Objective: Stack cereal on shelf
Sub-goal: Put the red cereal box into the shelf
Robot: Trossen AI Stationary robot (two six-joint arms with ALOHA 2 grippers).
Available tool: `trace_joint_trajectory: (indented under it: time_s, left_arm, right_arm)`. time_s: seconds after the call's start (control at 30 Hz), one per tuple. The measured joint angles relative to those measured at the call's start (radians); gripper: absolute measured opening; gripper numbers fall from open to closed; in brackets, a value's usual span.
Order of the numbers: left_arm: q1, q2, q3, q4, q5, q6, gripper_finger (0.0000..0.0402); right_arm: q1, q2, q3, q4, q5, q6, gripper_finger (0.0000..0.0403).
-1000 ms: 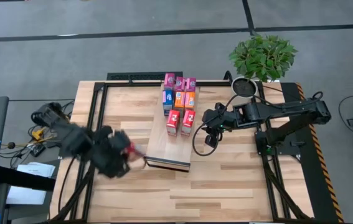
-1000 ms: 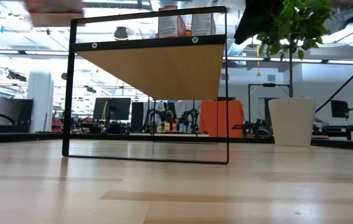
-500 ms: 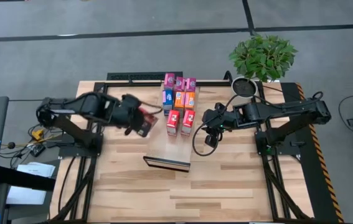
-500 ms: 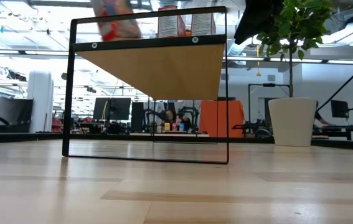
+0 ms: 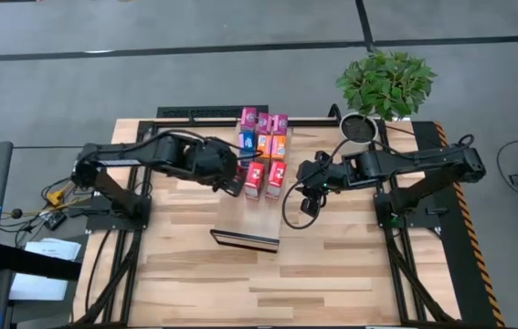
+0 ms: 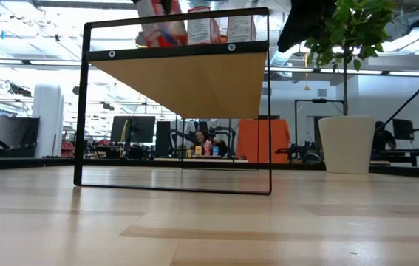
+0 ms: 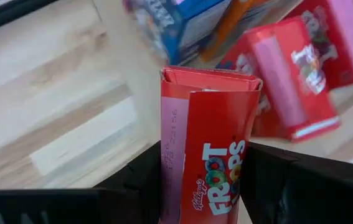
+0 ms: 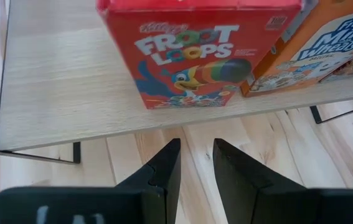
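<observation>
The shelf (image 5: pixel 245 217) is a long pale wooden board on black wire legs in the middle of the table. Several small cereal boxes stand on its far half: magenta (image 5: pixel 249 117), blue (image 5: pixel 246 144), orange (image 5: pixel 271 146) and red (image 5: pixel 275 180). My left gripper (image 5: pixel 234 180) is at the shelf's left edge beside the red boxes, shut on another red cereal box (image 7: pixel 210 143), which the low view (image 6: pixel 161 22) shows at shelf-top height. My right gripper (image 5: pixel 306 203) hangs just right of the shelf, empty, its fingers (image 8: pixel 164 168) a narrow gap apart. My left gripper pinches the red box between its two fingers (image 7: pixel 142 180), one on each side of the box's lower part (image 7: pixel 195 193). The box's closed top end (image 7: pixel 210 78) sticks out past the fingertips toward the boxes on the shelf. Whether the box touches the shelf top, I cannot tell.
A potted plant (image 5: pixel 386 82) stands at the table's far right corner. A black metal frame (image 5: pixel 195 113) runs along the far edge. The shelf's near half (image 5: pixel 248 228) is bare wood. The table's slatted top (image 5: pixel 350 274) lies open at the near side.
My left gripper has swung from the table's near left toward the far edge and the right, carrying the red box to the shelf's left edge beside the red boxes. In the low view the box has gone right and come down to shelf-top height.
</observation>
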Motion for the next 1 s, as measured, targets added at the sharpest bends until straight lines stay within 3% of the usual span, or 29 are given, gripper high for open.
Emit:
trace_joint_trajectory:
  time_s: [0.3, 0.7, 1.0]
  left_arm:
    - [0.007, 0.063, 0.001, 0.049, 0.034, -0.003, 0.0153]
    - [0.019, 0.079, 0.002, 0.052, -0.034, 0.019, 0.0157]
    - [0.021, 0.079, 0.002, 0.12, -0.017, 0.046, 0.0238]
  right_arm:
    - [0.0, 0.0, 0.0, -0.002, 0.0, 0.0, 0.0119]
    - [0.003, 0.0, 0.0, -0.002, 0.0, -0.002, 0.0119]
    - [0.003, 0.0, 0.0, -0.001, 0.0, -0.015, 0.0119]
